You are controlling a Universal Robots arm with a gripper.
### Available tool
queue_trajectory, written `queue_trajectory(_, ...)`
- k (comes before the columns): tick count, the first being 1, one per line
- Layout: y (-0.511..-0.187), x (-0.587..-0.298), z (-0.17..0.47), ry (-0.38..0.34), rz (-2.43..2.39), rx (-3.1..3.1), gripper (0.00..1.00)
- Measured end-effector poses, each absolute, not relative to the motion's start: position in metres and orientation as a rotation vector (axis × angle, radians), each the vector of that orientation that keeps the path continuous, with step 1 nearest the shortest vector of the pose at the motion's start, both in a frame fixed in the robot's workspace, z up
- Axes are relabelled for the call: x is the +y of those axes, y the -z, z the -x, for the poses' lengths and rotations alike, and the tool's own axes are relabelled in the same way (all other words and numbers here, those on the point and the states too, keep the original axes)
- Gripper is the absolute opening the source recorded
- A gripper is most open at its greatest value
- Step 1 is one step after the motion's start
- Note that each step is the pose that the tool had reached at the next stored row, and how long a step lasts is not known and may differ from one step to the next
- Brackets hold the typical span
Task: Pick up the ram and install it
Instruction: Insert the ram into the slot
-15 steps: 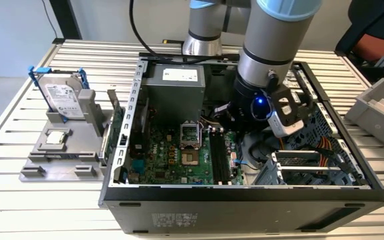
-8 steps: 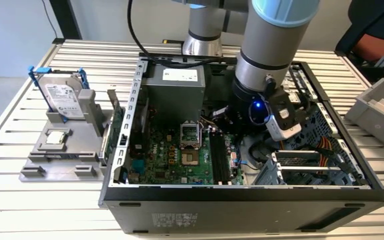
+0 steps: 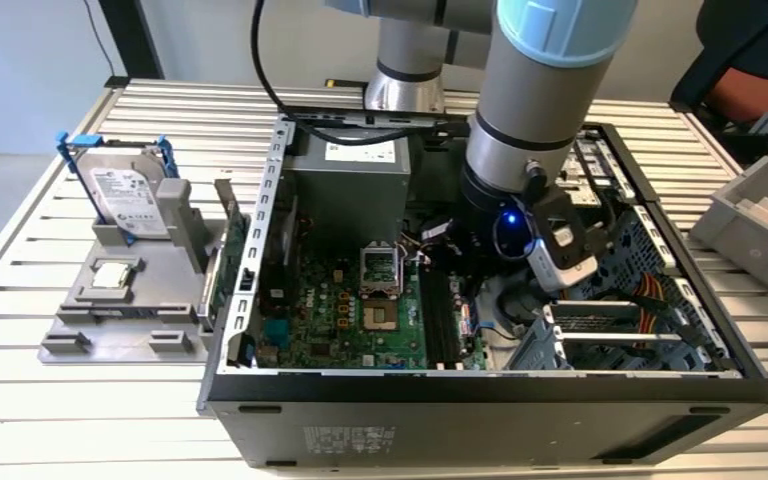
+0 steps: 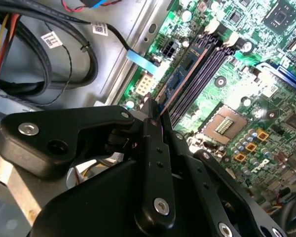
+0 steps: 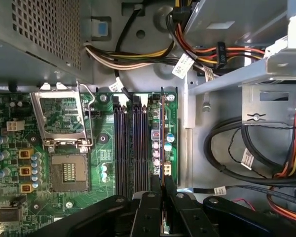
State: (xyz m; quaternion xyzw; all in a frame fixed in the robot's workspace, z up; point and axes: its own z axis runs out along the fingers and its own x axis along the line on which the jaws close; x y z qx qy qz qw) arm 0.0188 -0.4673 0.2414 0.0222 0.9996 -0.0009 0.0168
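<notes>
The ram [image 4: 185, 69] is a thin dark stick seen edge-on in the first wrist view and from its blue face in the second, and my gripper [image 4: 153, 111] is shut around its middle. It stands upright inside the open computer case [image 3: 491, 385], running along the black memory slots [image 5: 130, 143] on the side away from the processor socket. In the first wrist view one end of the ram [image 5: 161, 138] runs from my gripper [image 5: 162, 185] towards the far end of the slots. I cannot tell whether it touches a slot. In the exterior view the arm's wrist [image 3: 531, 230] reaches down into the case over the green motherboard [image 3: 344, 320].
An open processor socket [image 5: 69, 170] lies beside the slots. Cable bundles [image 5: 246, 153] and a metal drive cage [image 3: 611, 335] crowd the other side. Outside the case, a silver hard drive [image 3: 128, 195] stands in a grey holder, with a green card [image 3: 231, 265] next to it. A grey bin [image 3: 758, 215] sits at the exterior view's right.
</notes>
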Motion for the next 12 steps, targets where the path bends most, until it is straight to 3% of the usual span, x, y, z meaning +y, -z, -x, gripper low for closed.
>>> queue_trajectory(12, -0.2315, -0.4681, -0.0158, 0.025, -0.069, 3.107, 0.00)
